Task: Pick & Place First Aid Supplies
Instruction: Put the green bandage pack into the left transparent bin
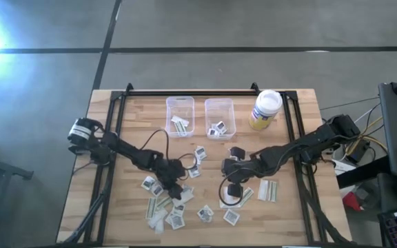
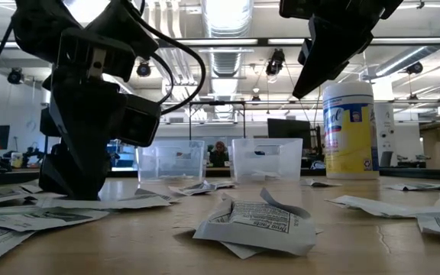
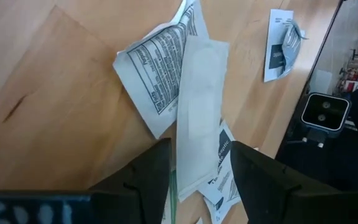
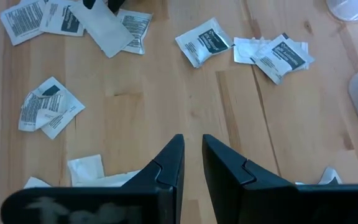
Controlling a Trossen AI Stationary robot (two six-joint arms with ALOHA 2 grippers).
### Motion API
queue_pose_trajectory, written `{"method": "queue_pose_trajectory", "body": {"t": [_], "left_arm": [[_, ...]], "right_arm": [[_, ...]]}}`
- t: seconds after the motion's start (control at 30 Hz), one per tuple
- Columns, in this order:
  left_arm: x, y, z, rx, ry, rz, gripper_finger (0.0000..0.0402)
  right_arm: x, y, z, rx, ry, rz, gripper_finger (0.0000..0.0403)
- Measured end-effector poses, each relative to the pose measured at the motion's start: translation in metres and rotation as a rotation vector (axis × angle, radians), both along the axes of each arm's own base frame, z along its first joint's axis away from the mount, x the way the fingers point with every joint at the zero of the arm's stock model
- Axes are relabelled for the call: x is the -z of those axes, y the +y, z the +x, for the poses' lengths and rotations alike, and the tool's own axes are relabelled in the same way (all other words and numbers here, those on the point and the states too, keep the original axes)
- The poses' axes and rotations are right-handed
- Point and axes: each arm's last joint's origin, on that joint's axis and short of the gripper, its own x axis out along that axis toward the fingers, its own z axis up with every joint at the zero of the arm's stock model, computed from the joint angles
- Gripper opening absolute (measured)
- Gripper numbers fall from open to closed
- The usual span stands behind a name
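Left gripper (image 3: 194, 171) low over the table (image 1: 136, 124), fingers spread astride a long pale strip (image 3: 197, 118) lying across printed packets (image 3: 157, 68). Right gripper (image 4: 191, 165) raised over bare wood, fingers nearly closed, empty. Packets scattered between the arms; some in two bins (image 1: 180, 103).

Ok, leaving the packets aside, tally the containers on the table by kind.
Clear plastic bins: 2
White-lidded yellow wipes canister: 1
Total: 3
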Motion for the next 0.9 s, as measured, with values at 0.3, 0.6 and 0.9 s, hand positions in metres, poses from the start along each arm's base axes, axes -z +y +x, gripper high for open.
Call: {"method": "queue_pose_trajectory", "body": {"t": [0.3, 0.6, 0.9], "left_arm": [[0.0018, -0.0061, 0.0014, 0.031, -0.021, -0.022, 0.0181], [0.0024, -0.0082, 0.0008, 0.027, -0.030, 0.001, 0.0170], [0.0038, -0.0069, 0.0007, -0.004, -0.038, 0.049, 0.0083]], "right_arm": [[-0.0001, -0.0003, 0.0003, -0.005, -0.003, -0.005, 0.0057], [-0.0035, 0.0005, 0.0018, -0.005, -0.015, -0.003, 0.0057], [-0.0035, 0.0005, 0.0018, -0.005, -0.015, -0.003, 0.0057]]}}
